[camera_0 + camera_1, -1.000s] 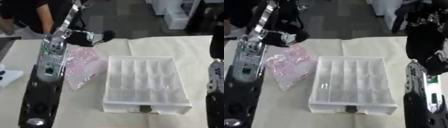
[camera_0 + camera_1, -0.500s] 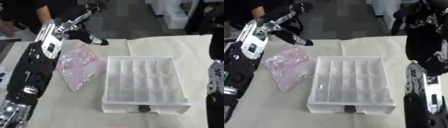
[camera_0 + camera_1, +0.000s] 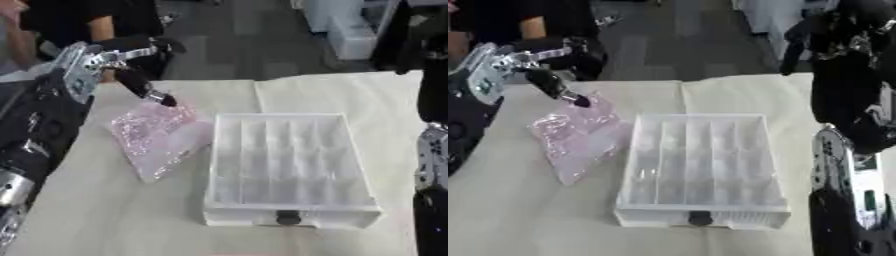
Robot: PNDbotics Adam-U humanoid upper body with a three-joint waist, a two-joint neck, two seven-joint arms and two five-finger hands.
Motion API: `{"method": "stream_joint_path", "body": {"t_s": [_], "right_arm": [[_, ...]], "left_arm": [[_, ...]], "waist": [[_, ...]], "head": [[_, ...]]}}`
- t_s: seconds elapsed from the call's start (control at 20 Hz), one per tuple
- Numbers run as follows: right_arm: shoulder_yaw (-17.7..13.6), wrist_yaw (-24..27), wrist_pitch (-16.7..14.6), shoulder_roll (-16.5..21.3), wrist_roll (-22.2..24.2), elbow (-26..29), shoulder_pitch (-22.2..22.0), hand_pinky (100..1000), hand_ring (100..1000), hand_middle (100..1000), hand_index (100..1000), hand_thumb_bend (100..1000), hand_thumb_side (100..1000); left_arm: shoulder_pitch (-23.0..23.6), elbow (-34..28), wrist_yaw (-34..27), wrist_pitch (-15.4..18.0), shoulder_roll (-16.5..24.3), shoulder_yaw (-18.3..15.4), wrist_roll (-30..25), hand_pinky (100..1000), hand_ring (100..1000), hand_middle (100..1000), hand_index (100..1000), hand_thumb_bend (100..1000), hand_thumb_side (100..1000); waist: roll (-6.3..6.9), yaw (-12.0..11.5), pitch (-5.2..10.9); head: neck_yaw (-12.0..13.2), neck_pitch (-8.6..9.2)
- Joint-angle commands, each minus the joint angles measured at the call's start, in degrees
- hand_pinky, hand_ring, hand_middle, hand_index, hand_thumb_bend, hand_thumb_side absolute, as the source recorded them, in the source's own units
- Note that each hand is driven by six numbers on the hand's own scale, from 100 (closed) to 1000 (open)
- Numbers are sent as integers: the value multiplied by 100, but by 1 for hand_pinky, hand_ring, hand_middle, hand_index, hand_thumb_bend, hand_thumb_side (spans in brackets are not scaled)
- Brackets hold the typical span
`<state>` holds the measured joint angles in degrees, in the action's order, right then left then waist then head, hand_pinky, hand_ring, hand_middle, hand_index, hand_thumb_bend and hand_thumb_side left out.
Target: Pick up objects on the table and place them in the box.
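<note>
Table (image 3: 105, 220), cream cloth: carrying everything listed below.

Box (image 3: 284, 165), clear plastic with divided compartments: sitting centre-right on the table; its compartments are looking empty, so nothing appears placed yet.

Right arm: hanging at the right edge; its hand (image 3: 833, 27) is showing dimly at the far right, and whether it is released or clenched I cannot tell.

Left hand (image 3: 131, 60): hovering at far left, fingers extended, grasping nothing, held well above the bag's height.

Pink bag (image 3: 157, 137): lying just left of the box, waiting to be picked up.
</note>
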<state>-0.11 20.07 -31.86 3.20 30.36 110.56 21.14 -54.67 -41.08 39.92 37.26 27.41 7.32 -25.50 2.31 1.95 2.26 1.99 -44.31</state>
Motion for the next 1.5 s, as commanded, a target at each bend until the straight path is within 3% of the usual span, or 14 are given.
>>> {"method": "stream_joint_path", "body": {"t_s": [0.05,0.45,0.8,1.2,1.5], "right_arm": [[-38,-23,-54,91,36,23,42,311,593,842,822,100,827],[-55,-54,-87,129,30,-5,43,310,593,841,822,100,828],[-44,-50,-114,133,72,-25,50,307,592,842,822,100,828],[-40,-42,-110,93,49,2,92,312,596,841,819,100,830],[-41,-56,-109,107,45,1,81,311,596,841,818,100,830]], "left_arm": [[-169,205,-410,218,255,149,-423,742,838,928,965,766,604],[34,-37,-1441,103,379,674,-1274,716,817,914,957,768,606],[-41,235,-1920,27,-3,1038,-1956,705,805,908,953,785,596],[117,677,-2114,-95,-485,1046,-2410,687,790,906,946,816,586],[91,978,-1871,49,-403,885,-2388,693,794,908,947,826,589]], "waist": [[5,-20,73],[21,-69,88],[10,-56,88],[6,-2,73],[7,-29,78]], "head": [[-87,19],[-142,19],[-168,19],[-187,19],[-171,19]]}}
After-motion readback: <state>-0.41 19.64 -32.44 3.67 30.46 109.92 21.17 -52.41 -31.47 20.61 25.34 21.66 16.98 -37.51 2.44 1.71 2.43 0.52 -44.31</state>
